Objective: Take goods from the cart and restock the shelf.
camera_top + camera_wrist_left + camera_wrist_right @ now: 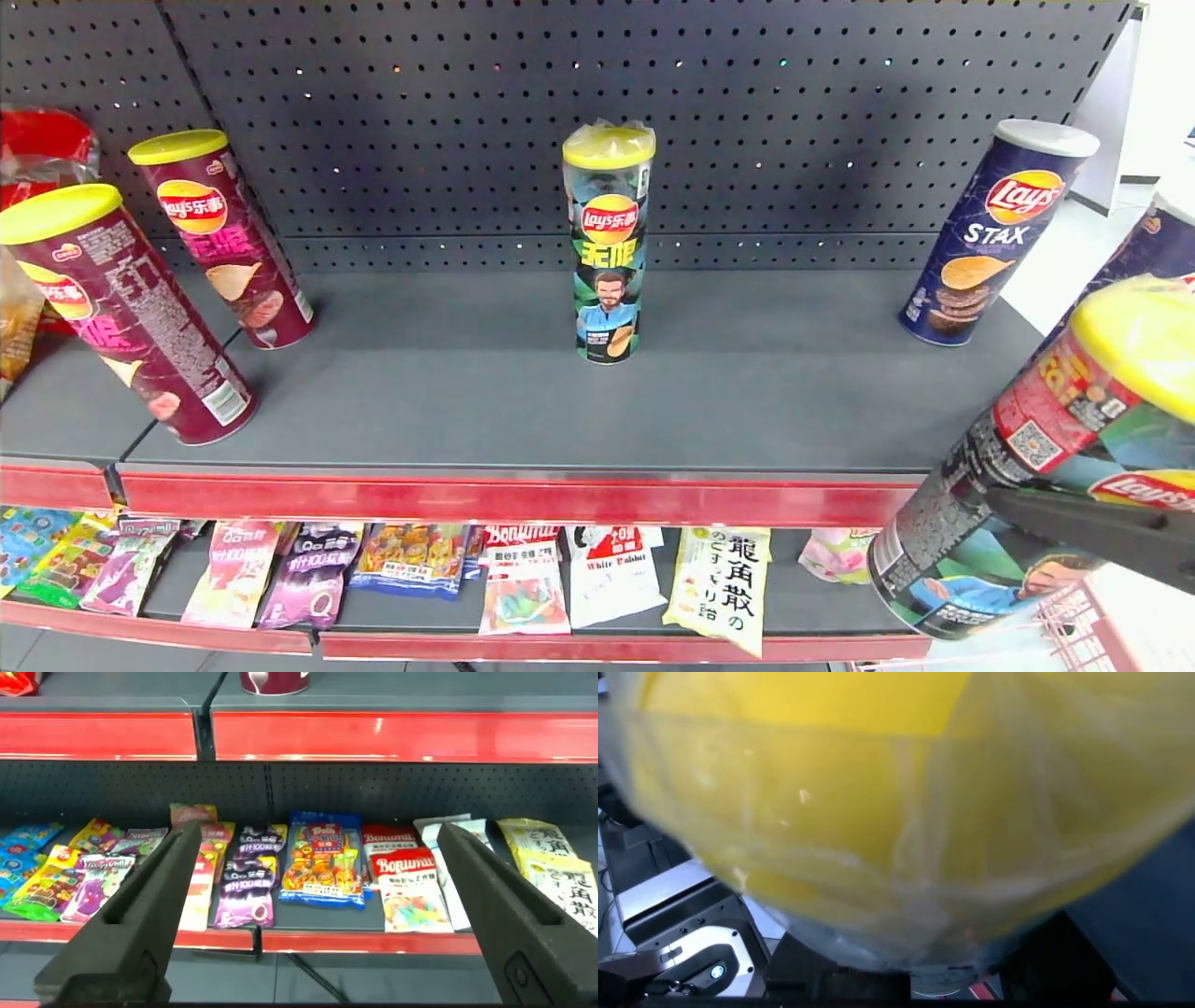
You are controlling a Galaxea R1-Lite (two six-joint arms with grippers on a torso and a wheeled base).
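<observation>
Risk note: the held can (1027, 429) hangs tilted in my right tool (1036, 509), yellow lid (896, 793) up toward the right and base down toward the left. The base sits lower than the red front lip (513, 499) of the shelf (747, 411). If I carry it straight in at this height, I expect the base to strike that lip. If I release it at this lean, it will likely fall and roll on the board. The blue can (990, 233) stands at the far right of the shelf, and a second blue can (1158, 243) shows just behind my load. A careless swing on that side could knock either one over. The loose film over the lid looks slick, so I would not count on it for friction. Position: the held can is at the near right, in front of and beside the shelf edge, not over it. One dark finger (1102, 532) crosses its lower body, and the right tool is closed on it. Open board lies between the green can (609, 247) at centre and the blue can, which looks like the obvious slot. The left tool (308, 933) is spread wide and empty, facing the snack bags (322, 863) on the lower shelf, well apart from the load.
</observation>
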